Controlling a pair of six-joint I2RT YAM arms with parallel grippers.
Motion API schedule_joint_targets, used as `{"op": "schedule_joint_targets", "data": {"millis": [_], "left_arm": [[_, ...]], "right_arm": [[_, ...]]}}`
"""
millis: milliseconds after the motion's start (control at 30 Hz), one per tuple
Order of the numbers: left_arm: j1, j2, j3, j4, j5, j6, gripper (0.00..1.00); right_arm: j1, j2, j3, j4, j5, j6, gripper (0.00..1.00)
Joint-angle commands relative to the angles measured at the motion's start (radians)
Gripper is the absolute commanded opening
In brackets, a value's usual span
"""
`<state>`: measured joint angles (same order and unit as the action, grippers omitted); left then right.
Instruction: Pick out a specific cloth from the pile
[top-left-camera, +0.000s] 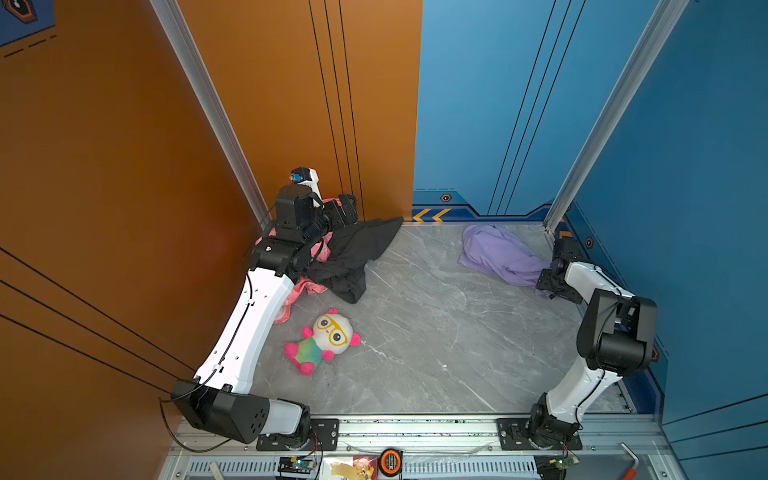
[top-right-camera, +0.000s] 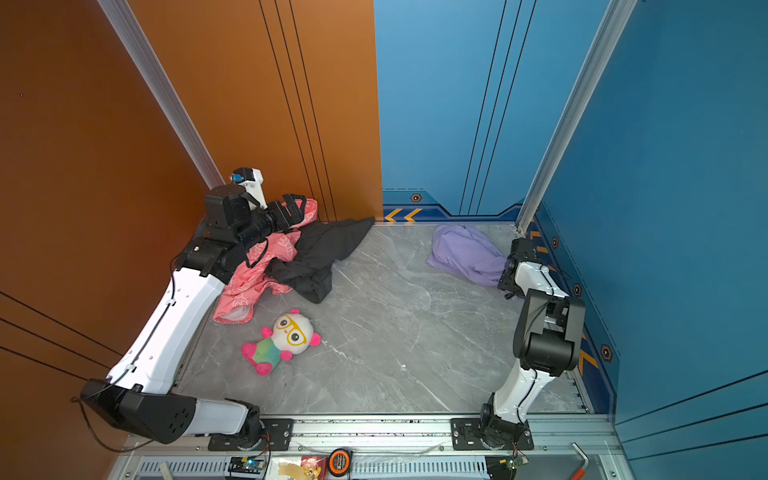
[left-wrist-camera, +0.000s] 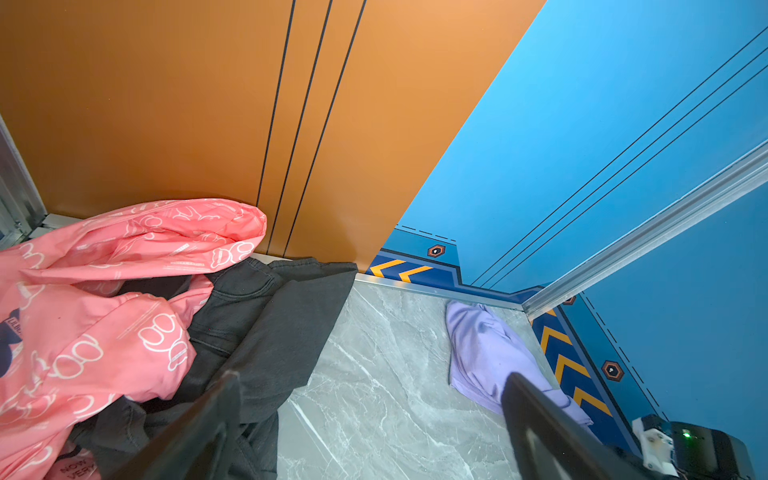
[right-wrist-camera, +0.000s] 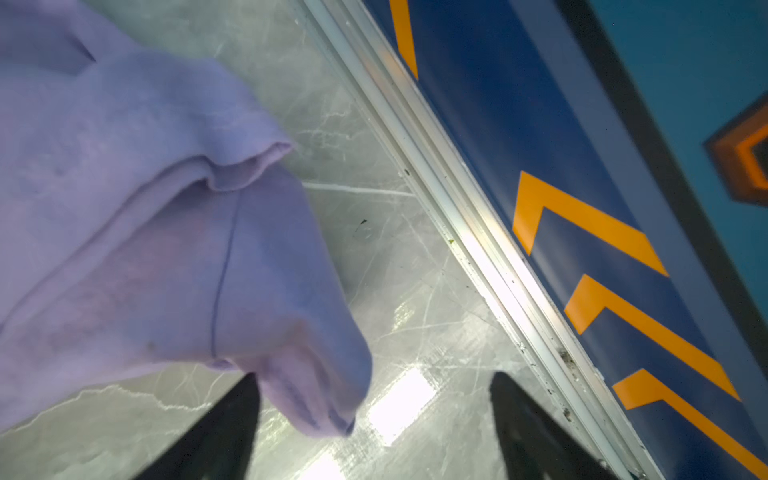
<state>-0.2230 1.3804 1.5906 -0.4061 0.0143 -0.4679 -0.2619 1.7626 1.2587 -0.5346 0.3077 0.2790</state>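
Right wrist view: the cloth (right-wrist-camera: 145, 216) stretches from the released, empty right tool (right-wrist-camera: 374, 376) toward the far edge of the surface (right-wrist-camera: 415, 291).

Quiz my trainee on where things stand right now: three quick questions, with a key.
1. True or false: the lavender cloth lies apart from the pink-and-black pile.
2. The right pincer is: A) shut on the cloth; B) open, at the cloth's end; C) out of view.
3. Fill in: the panda plush lies nearer the ___ arm's base.
Key: 1 true; 2 B; 3 left.
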Motion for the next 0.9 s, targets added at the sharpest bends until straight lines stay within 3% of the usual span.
{"op": "schedule_joint_targets", "data": {"millis": [0, 233, 433, 567, 700, 867], "left_arm": [[0.013, -0.035, -0.035, 0.034, -0.027, 0.000, 0.98], [0.029, -0.091, -0.140, 0.054, -0.108, 0.054, 0.98], [0.039, -0.197, -0.350, 0.173, -0.228, 0.168, 0.98], [0.045, -0.266, -0.541, 0.348, -0.316, 0.263, 0.98], [0.051, -0.301, -0.758, 0.544, -0.391, 0.368, 0.98], [0.077, -0.284, -0.944, 0.746, -0.372, 0.440, 0.98]], "right_arm": [[0.039, -0.125, 0.005, 0.039, 0.001, 0.049, 1.00], [0.150, -0.202, 0.060, 0.238, -0.032, -0.022, 1.00], [0.238, -0.264, 0.042, 0.460, -0.136, -0.187, 1.00], [0.284, -0.318, -0.043, 0.584, -0.206, -0.297, 1.00], [0.286, -0.374, -0.189, 0.723, -0.252, -0.296, 1.00], [0.265, -0.416, -0.370, 0.822, -0.268, -0.285, 1.00]]}}
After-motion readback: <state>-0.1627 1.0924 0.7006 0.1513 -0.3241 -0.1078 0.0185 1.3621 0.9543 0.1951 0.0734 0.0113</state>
